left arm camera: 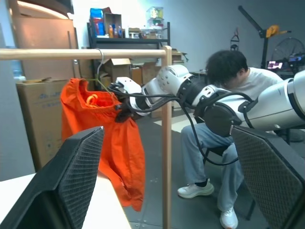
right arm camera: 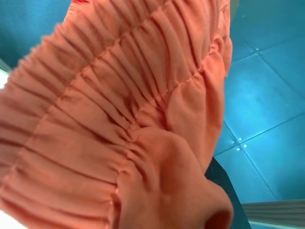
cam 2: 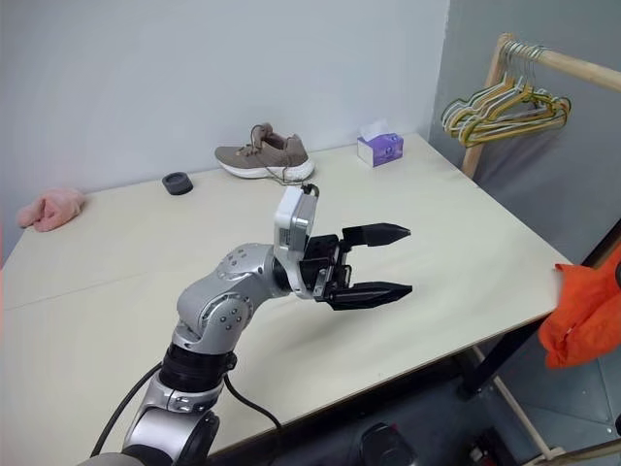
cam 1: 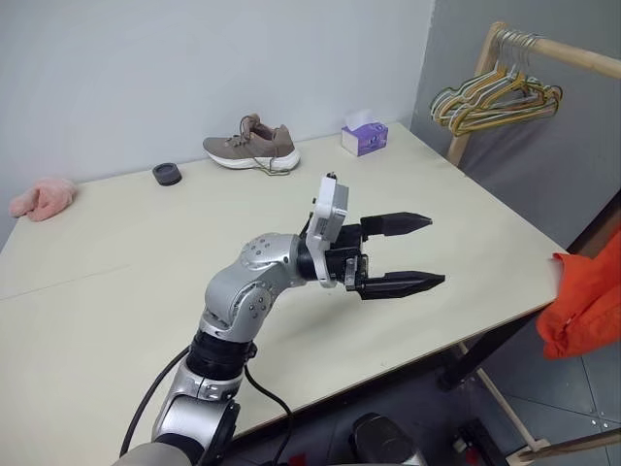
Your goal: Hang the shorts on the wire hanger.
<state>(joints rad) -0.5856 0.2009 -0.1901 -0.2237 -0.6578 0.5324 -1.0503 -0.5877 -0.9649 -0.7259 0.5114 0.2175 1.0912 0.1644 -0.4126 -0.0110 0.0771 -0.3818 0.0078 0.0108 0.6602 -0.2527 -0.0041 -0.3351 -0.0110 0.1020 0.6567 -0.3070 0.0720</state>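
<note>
**Shorts held off the worktop's right edge, hanger already in the waistband**

We have the shorts (left arm camera: 107, 138) pinched at the gathered waistband by our right gripper (left arm camera: 125, 110), jaws shut on the fabric. They hang beside the wooden rail (left arm camera: 86, 53) and post, past the worktop's (cam 1: 146, 252) right edge. Our left gripper (cam 1: 400, 253) hovers over the worktop, jaws wide apart and holding nothing.

A thin wire (left arm camera: 100, 67) drops from the rail just above the waistband; it has caught the left side of the shorts. We judge the risks to be these: the light, slippery fabric could slide out of a grip on one bunched fold, and the limp cloth could sag shut, so a wire arm misses the opening.

The cloth is bright orange, thin, ruched at the elastic, with a neon drawstring loop.
</note>
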